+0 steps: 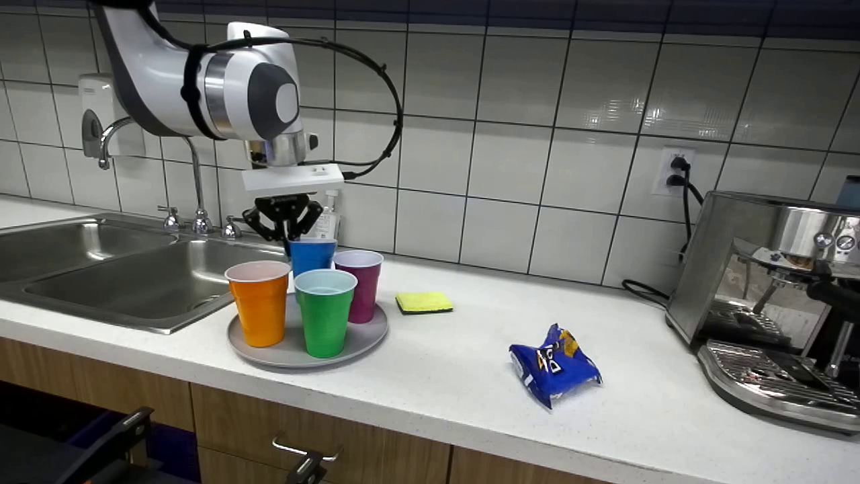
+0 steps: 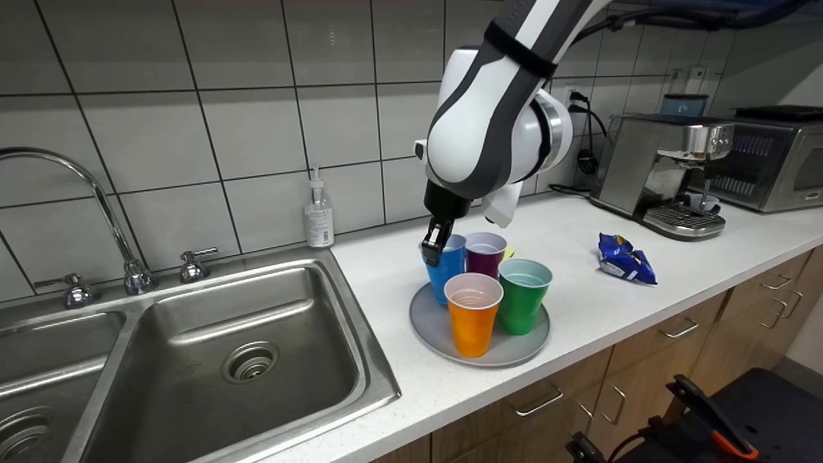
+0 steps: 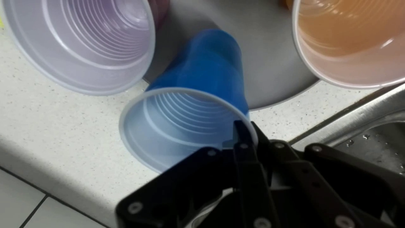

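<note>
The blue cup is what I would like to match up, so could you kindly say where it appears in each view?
In an exterior view: blue cup left of centre, behind the green cup.
In an exterior view: blue cup just right of centre, behind the orange cup.
Wrist view: blue cup near centre, rim pinched in the gripper.
Shared landmark: gray plate.

White speckled countertop (image 1: 470, 363) bearing gray plate (image 2: 429, 326), yellow sponge (image 1: 424, 300) near plate, blue snack bag (image 1: 556, 368), steel coffee machine (image 2: 635, 166).

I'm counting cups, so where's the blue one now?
In the wrist view, the blue cup is central, between the purple cup, left, and orange cup, right, its rim pinched by the gripper.
</note>
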Available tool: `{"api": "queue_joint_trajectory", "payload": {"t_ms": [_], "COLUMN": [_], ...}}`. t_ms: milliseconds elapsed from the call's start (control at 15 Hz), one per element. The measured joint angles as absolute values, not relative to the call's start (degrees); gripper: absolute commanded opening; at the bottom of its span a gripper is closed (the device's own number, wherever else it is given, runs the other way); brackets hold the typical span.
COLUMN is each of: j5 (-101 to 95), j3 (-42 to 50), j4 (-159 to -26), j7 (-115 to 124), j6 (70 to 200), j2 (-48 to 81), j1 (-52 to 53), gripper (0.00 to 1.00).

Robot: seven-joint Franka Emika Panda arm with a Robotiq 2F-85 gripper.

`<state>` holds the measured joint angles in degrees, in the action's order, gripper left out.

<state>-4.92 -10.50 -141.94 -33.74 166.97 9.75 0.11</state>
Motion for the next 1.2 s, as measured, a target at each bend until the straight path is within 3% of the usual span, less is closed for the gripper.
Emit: {"api": "queue_joint_trajectory", "payload": {"t_ms": [1200], "j5": [-7.4], "j3": [-9.72], "j4": [-142.5], "j7": [-26.87], "j6": [170.29], "j2": [11.31], "j1": [1.66], "gripper": [0.01]}}
